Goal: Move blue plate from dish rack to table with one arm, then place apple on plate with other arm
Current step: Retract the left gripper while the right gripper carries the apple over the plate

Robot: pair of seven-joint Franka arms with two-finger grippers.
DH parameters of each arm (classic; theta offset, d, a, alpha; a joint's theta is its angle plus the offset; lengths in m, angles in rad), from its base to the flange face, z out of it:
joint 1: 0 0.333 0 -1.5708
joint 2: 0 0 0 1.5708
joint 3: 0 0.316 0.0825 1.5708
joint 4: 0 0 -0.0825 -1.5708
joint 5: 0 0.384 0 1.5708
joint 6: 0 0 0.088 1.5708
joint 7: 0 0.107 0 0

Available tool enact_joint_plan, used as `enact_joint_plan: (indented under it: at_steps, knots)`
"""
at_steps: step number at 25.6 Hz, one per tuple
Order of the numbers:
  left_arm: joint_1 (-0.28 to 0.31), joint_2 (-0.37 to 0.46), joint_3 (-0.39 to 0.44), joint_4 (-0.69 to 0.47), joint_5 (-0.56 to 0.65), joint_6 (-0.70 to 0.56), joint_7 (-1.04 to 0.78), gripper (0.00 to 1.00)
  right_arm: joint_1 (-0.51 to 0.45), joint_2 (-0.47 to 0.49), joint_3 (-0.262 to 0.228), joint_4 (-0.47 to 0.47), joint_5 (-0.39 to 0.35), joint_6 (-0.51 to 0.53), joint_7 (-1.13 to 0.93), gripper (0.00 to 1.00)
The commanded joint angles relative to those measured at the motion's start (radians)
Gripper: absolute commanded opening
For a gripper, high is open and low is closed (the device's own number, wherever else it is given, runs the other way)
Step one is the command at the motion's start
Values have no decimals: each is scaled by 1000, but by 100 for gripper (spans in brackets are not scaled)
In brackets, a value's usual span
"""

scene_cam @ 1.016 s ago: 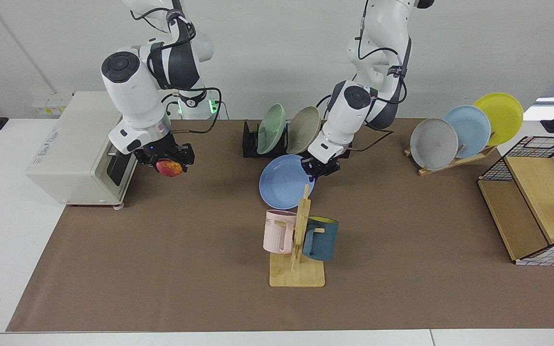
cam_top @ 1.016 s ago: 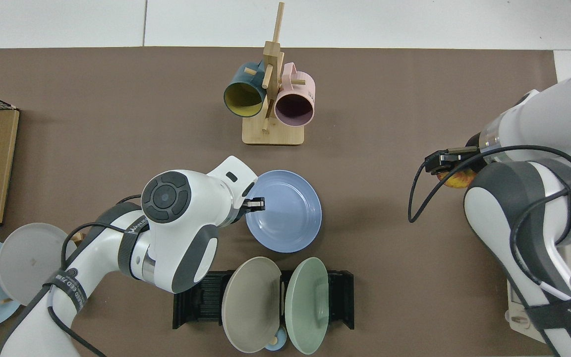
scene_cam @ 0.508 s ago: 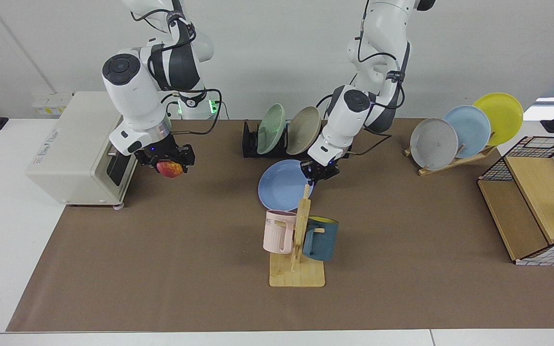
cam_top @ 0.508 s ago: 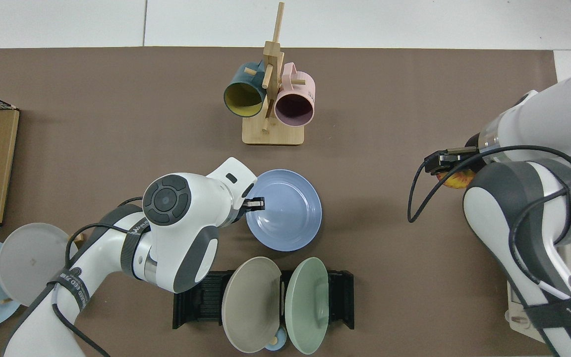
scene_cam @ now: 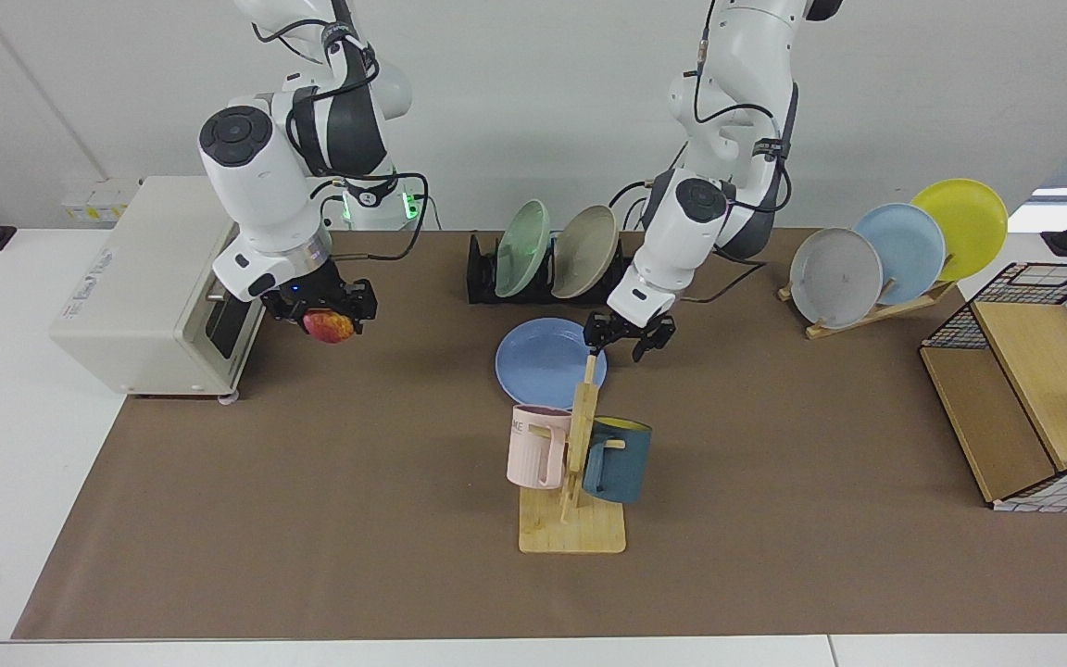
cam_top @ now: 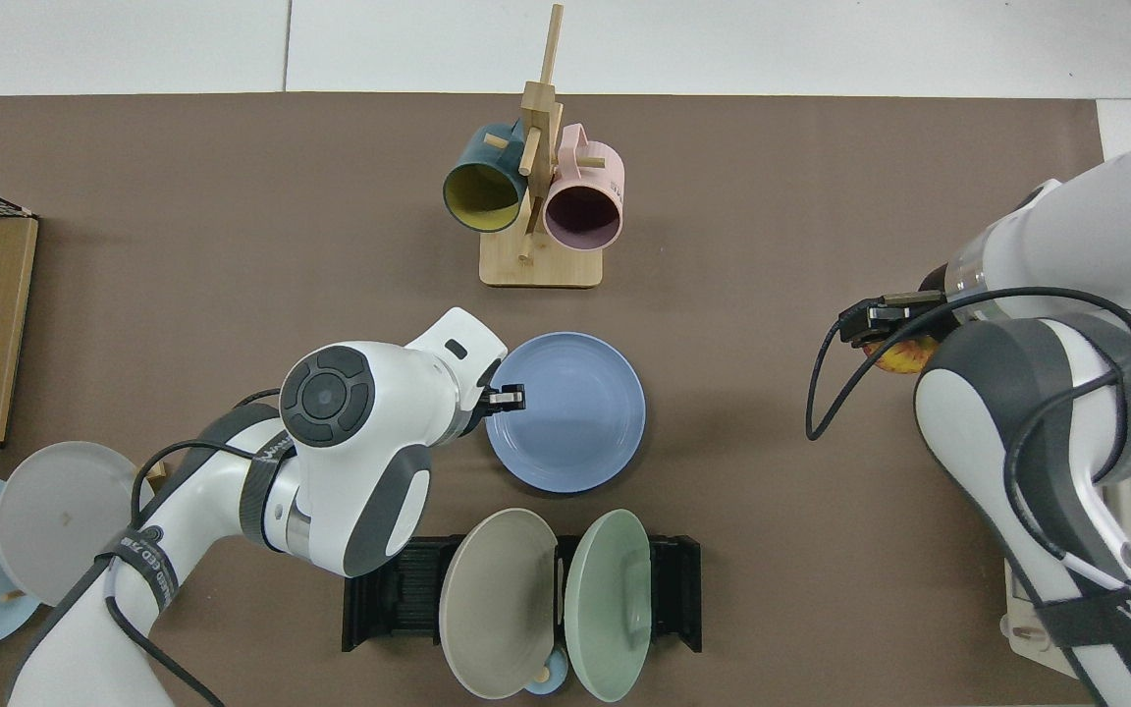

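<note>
The blue plate [scene_cam: 541,359] [cam_top: 570,417] lies flat on the brown mat of the table [scene_cam: 311,519], in front of the black dish rack [scene_cam: 482,276] [cam_top: 387,592]. My left gripper [scene_cam: 621,342] [cam_top: 497,401] stands open just above the plate's rim on the side toward its own arm, with nothing between its fingers. My right gripper [scene_cam: 325,315] [cam_top: 894,337] hangs above the mat near the toaster oven, shut on the red and yellow apple [scene_cam: 329,326] [cam_top: 904,355].
A green plate [scene_cam: 522,247] and a beige plate [scene_cam: 586,250] stand in the dish rack. A wooden mug tree [scene_cam: 572,482] with a pink and a teal mug stands just in front of the blue plate. A wooden stand [scene_cam: 876,310] holds grey, pale blue and yellow plates. A wire basket [scene_cam: 1034,380] sits at the side.
The left gripper lowered the tilted blue plate flat onto the mat, opened and let it go. The right gripper with the apple has barely moved.
</note>
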State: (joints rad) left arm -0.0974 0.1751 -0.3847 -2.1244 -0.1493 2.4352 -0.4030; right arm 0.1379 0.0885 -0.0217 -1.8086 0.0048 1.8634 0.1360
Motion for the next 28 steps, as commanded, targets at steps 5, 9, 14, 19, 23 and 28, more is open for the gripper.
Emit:
enact_joint_plan:
  at_steps: [5,9,14,19,23,28]
  knots:
    - [18,-123,75,87,157,-356,19,100,6,-7,8,-38,7,45,17,2]
    - [18,-213,174,104,146,-474,123,100,32,-4,19,-58,9,74,42,2]
    - [18,-220,296,274,109,-732,380,100,112,0,19,-80,9,128,166,2]
    - [21,-275,392,291,111,-760,483,100,199,23,19,-80,40,170,299,2]
    - [22,-304,451,291,119,-783,550,100,265,53,19,-80,55,221,408,2]
    - [21,-316,458,291,119,-783,582,100,316,79,19,-80,70,269,482,1]
